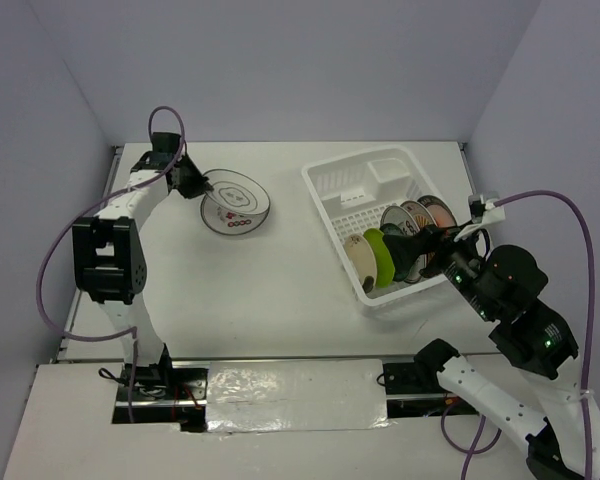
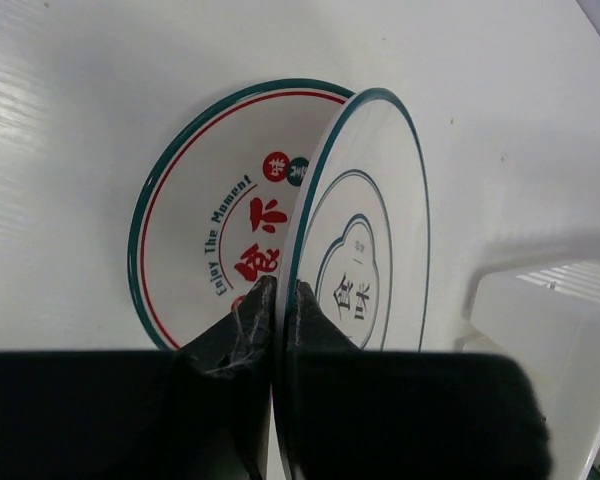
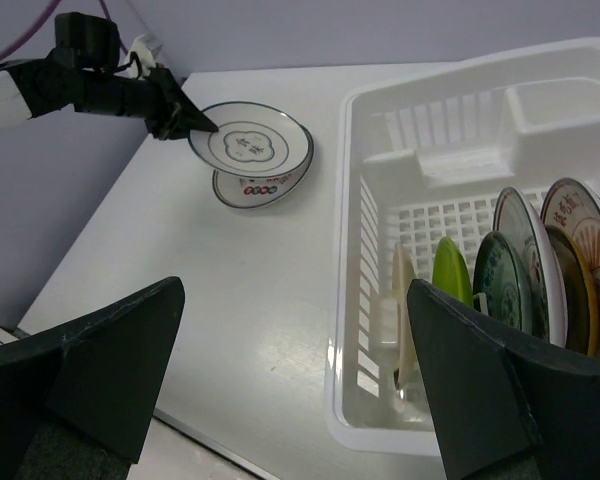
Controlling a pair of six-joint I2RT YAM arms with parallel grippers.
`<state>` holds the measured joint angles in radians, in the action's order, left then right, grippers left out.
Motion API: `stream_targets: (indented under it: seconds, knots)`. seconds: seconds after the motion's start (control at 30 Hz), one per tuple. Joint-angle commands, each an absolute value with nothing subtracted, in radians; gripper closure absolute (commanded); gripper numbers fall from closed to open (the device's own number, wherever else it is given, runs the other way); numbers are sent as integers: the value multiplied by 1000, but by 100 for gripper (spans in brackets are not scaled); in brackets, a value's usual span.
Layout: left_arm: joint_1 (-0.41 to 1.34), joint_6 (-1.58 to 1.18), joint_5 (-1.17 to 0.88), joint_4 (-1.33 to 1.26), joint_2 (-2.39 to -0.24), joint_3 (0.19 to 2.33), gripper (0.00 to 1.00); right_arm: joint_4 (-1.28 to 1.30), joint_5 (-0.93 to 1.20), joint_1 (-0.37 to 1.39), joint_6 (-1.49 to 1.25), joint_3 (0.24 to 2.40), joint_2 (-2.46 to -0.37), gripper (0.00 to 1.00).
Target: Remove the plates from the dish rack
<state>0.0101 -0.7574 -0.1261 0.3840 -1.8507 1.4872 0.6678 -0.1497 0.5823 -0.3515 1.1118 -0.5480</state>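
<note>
Where the top camera looks down, we see the left gripper (image 1: 202,185) clamped on a white teal-rimmed round plate (image 1: 244,192), which is tilted over a red-lettered plate (image 1: 232,224) lying flat. From its wrist, we see fingers (image 2: 250,320) pinching the rim. From the right wrist, the right gripper (image 3: 295,290) gapes empty at the white slotted plastic dish rack (image 3: 430,130), which holds upright plates (image 3: 520,240).

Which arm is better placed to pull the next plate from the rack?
Right arm: its jaws are open beside the plates in the dish rack; the left arm's jaws are shut on a teal-rimmed plate.
</note>
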Motion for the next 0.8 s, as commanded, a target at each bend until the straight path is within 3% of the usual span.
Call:
stream_targets:
  seconds: [0.0, 0.07, 0.1, 0.13, 0.17, 0.23, 0.43, 0.63, 0.7, 0.77]
  knots:
    - [3, -807, -195, 334, -1888, 1555, 82, 698, -134, 577, -322, 1135, -525, 0]
    - [3, -805, -196, 340, -1922, 1557, 74, 713, -130, 577, -305, 1147, -523, 0]
    - [3, -808, -189, 353, -1933, 1552, 56, 728, -138, 577, -301, 1152, -531, 0]
    - [3, -808, -193, 353, -1931, 1543, 45, 733, -149, 577, -293, 1155, -534, 0]
    - [3, -816, -187, 357, -1925, 1520, 23, 742, -167, 577, -290, 1157, -540, 0]
    - [3, -813, -166, 386, -1904, 1485, 0, 752, -196, 577, -281, 1152, -551, 0]
    - [9, -773, -77, 563, -1864, 1421, 1, 876, -403, 577, -250, 1141, -708, 0]
    - [12, -723, -100, 545, -1692, 1281, 1, 917, -629, 575, -181, 1108, -816, 0]
    - [21, -698, -129, 538, -1596, 1255, 1, 908, -656, 575, -129, 1109, -831, 4]
    - [51, -637, -140, 537, -1494, 1227, 1, 867, -678, 571, -89, 1100, -839, 16]
